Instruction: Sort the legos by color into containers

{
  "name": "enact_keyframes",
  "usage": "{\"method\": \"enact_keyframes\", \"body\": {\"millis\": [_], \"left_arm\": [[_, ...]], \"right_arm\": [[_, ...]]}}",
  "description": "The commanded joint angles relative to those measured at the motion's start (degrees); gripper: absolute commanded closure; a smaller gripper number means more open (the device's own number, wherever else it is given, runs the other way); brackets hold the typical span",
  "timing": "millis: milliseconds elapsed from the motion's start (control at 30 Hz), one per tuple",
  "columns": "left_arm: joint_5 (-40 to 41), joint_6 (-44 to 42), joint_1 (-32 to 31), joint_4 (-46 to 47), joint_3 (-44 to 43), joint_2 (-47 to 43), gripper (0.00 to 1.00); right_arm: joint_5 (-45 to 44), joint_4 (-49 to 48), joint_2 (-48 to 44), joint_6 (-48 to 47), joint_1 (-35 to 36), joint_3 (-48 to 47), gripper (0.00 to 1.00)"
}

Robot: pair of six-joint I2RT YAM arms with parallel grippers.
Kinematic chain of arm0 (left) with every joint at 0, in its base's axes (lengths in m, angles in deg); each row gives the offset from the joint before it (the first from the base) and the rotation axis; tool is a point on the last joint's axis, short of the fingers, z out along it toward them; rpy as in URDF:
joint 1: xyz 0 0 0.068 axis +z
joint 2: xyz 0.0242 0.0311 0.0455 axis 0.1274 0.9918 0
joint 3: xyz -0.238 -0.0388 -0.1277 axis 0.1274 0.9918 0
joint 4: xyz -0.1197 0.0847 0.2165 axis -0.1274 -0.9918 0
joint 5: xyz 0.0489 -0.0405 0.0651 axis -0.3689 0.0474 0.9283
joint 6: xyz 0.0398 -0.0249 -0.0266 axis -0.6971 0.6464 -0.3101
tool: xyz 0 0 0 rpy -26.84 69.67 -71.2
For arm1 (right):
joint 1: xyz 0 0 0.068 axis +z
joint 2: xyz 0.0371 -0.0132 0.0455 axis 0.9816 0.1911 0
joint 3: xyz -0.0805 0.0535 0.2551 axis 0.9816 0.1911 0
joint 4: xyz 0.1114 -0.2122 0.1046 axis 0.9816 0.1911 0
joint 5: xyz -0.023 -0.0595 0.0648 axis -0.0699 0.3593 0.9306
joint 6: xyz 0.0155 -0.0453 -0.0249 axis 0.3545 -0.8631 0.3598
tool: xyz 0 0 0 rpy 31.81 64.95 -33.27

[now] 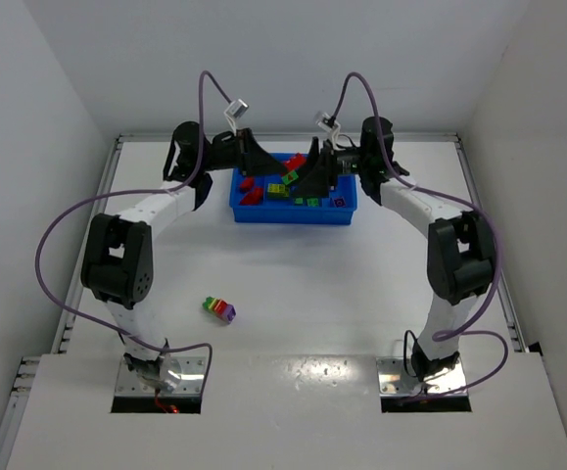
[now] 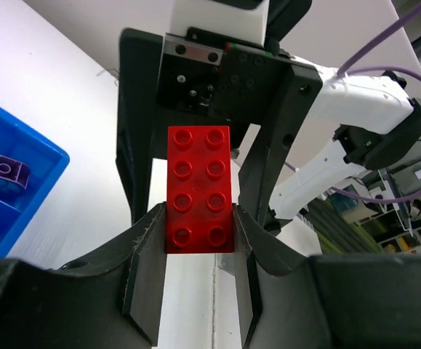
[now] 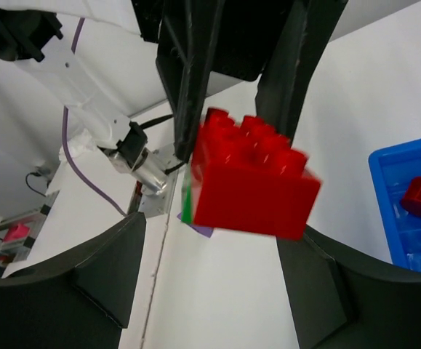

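The brick (image 2: 199,189) is red, the tray (image 1: 293,213) bright blue, the stack (image 1: 219,309) green, yellow, purple and red, the worktop (image 1: 312,294) white.

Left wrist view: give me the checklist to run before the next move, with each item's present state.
1. Left gripper shut on the red brick: ok, both fingers press its sides.
2. Right gripper open: ok, its fingers stand wide apart either side of the brick.
3. Brick is red only: not ok; the right wrist view shows a green piece joined to it.
4. Brick over the blue tray's red compartment: cannot tell; the tray sits off to one side in both wrist views.
5. Table free of legos: not ok; a multicolour stack lies near the left arm.
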Motion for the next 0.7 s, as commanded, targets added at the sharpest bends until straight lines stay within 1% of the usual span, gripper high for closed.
{"method": "enact_keyframes", "body": {"millis": [0, 33, 100, 167, 200, 233, 300, 333, 367, 433, 467, 500, 667], "left_arm": [[-1.4, 1.0, -0.5, 3.9, -1.5, -1.0, 0.82], [-1.4, 1.0, -1.0, 3.9, -0.9, -1.0, 0.82], [-1.4, 1.0, -1.0, 4.4, -0.9, -1.5, 0.82], [0.0, 2.3, -1.0, 6.7, 0.7, -2.1, 0.82], [0.6, 3.4, -1.0, 10.0, 1.2, -2.1, 0.82], [0.6, 6.1, -0.5, 11.7, 1.8, -2.1, 0.82], [2.1, 8.4, 0.0, 15.5, 3.0, -2.1, 0.82], [2.1, 8.9, 0.0, 15.5, 3.0, -2.1, 0.82], [2.1, 8.9, 0.0, 15.5, 3.0, -2.1, 0.82], [2.7, 8.9, 0.0, 16.7, 3.6, -2.1, 0.83], [3.2, 9.4, 0.6, 17.5, 3.6, -2.1, 0.83], [3.2, 9.4, 0.6, 17.5, 3.6, -2.1, 0.83], [4.2, 9.4, 1.1, 18.8, 3.6, -2.6, 0.83]], "right_arm": [[-0.8, -14.2, 0.4, 8.7, 0.4, -0.2, 0.28], [-2.2, -16.1, 0.4, 12.5, 0.4, -0.2, 0.28], [-3.8, -20.9, 0.4, 15.7, 0.4, -0.2, 0.28], [-6.2, -23.6, 0.4, 19.8, 0.4, -0.2, 0.28], [-6.2, -26.5, 0.4, 20.9, 0.4, 0.4, 0.28], [-6.9, -27.1, 0.4, 21.8, 0.4, 0.4, 0.28], [-7.4, -27.1, 0.4, 21.8, 0.4, 0.4, 0.32], [-8.1, -27.1, -0.3, 21.8, 0.4, 1.0, 0.36], [-8.1, -27.1, -0.3, 21.8, 0.4, 1.0, 0.44], [-8.1, -27.1, -0.3, 21.8, 0.4, 1.7, 0.51], [-8.1, -27.1, -0.8, 21.8, 0.4, 2.2, 0.55], [-7.4, -27.1, -0.8, 21.8, 0.4, 2.2, 0.57], [-6.8, -26.1, -1.3, 21.8, 0.9, 3.5, 0.57]]}}
